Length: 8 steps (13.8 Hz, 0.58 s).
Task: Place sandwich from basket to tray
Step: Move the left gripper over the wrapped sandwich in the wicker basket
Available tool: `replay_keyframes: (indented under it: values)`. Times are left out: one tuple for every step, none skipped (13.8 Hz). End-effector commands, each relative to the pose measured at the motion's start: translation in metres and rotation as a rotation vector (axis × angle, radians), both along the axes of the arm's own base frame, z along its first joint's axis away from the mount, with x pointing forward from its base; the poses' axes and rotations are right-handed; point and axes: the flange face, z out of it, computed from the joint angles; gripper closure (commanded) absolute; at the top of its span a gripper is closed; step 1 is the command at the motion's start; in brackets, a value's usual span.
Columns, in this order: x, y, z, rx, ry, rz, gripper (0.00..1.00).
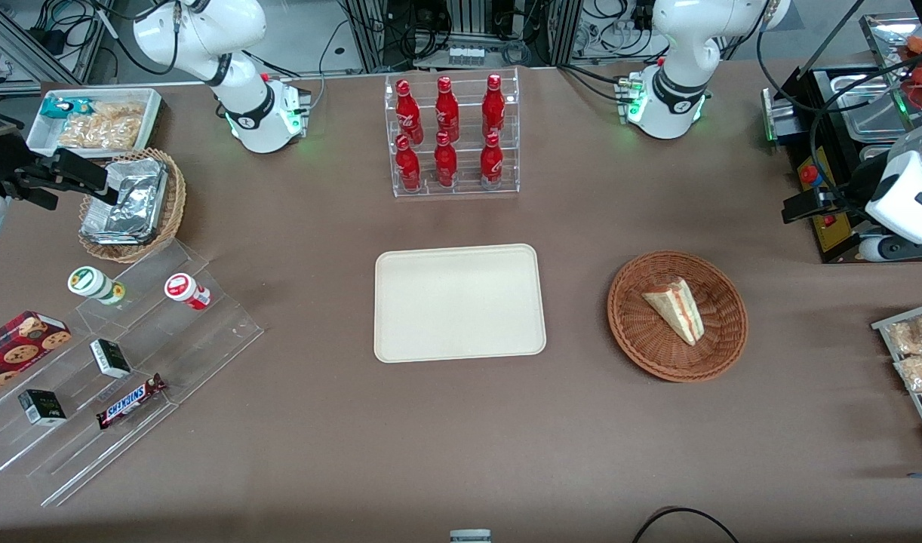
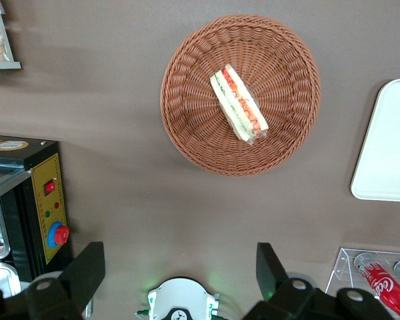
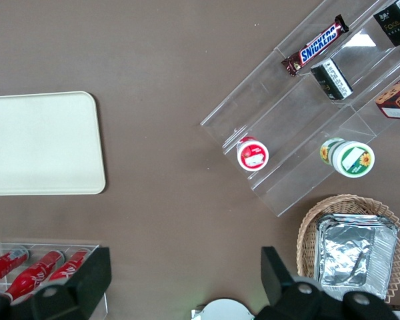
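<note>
Right now one flat cream tray (image 1: 459, 302) with rounded corners lies bare; beside it, toward my end, one round woven wicker basket (image 1: 721, 347) holds one triangular sandwich (image 1: 676, 308). My gripper (image 2: 180, 270) hangs released, high above the table.

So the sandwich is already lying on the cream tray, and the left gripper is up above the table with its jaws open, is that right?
Not quite. The sandwich is in the reddish-brown basket, not on the tray, which holds nothing, as the front view shows. The rest stands: the left wrist view shows the left gripper up above the table, jaws open.
</note>
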Motion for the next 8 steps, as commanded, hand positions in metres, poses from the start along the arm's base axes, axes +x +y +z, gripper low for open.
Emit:
replay_keyframes:
  values:
    - [-0.004, 0.0, 0.009, -0.004, 0.005, -0.012, 0.0]
    - [-0.004, 0.0, 0.008, -0.007, 0.008, -0.007, 0.0]
    - [-0.003, 0.0, 0.005, -0.007, 0.014, -0.008, 0.0]
    - [-0.001, 0.0, -0.004, -0.007, 0.032, -0.008, 0.0]
    - [0.002, -0.001, -0.02, -0.008, 0.058, -0.011, 0.0]
    - [0.005, -0.004, -0.036, -0.008, 0.086, -0.016, 0.0]
    - [0.008, -0.004, -0.053, -0.008, 0.119, -0.016, 0.0]
    - [0.011, -0.005, -0.068, -0.009, 0.14, -0.019, 0.0]
